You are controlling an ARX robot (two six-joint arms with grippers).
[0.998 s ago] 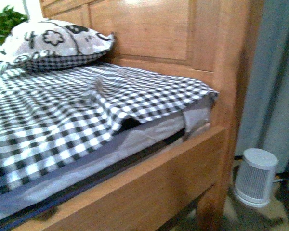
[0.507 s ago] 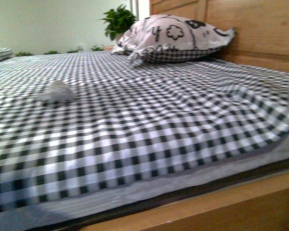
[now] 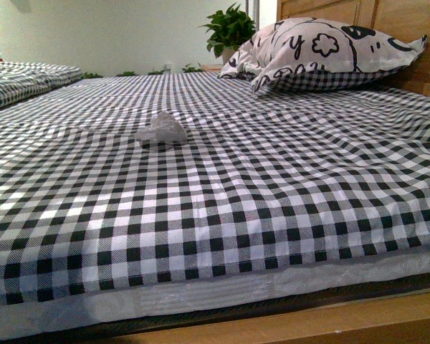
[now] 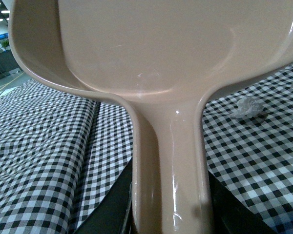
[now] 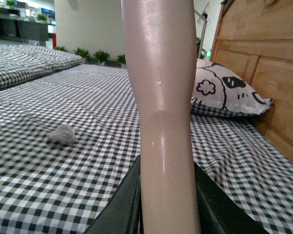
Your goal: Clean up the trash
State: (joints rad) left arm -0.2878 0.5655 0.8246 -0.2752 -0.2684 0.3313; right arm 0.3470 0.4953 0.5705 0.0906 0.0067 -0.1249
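The trash [image 3: 162, 128], a small white crumpled wad, lies on the black-and-white checked bedsheet [image 3: 201, 215], left of the middle in the front view. It also shows as trash [image 4: 248, 107] in the left wrist view and as trash [image 5: 62, 134] in the right wrist view. My left gripper [image 4: 171, 214] is shut on the handle of a beige dustpan [image 4: 156, 48], whose pan fills that view. My right gripper [image 5: 167, 209] is shut on the beige brush handle [image 5: 161, 97]. Neither gripper appears in the front view, and the brush head is out of view.
A printed pillow [image 3: 322, 54] rests at the bed's far right against a wooden headboard [image 5: 263, 63]. A green plant [image 3: 229, 29] stands behind it. The wooden bed rail [image 3: 344, 326] runs along the near edge. A folded checked quilt [image 3: 21, 79] lies at the far left.
The front view has swung left from the bed's corner and the white appliance onto the bed's top. The trash has come into view and now sits nearer the middle.
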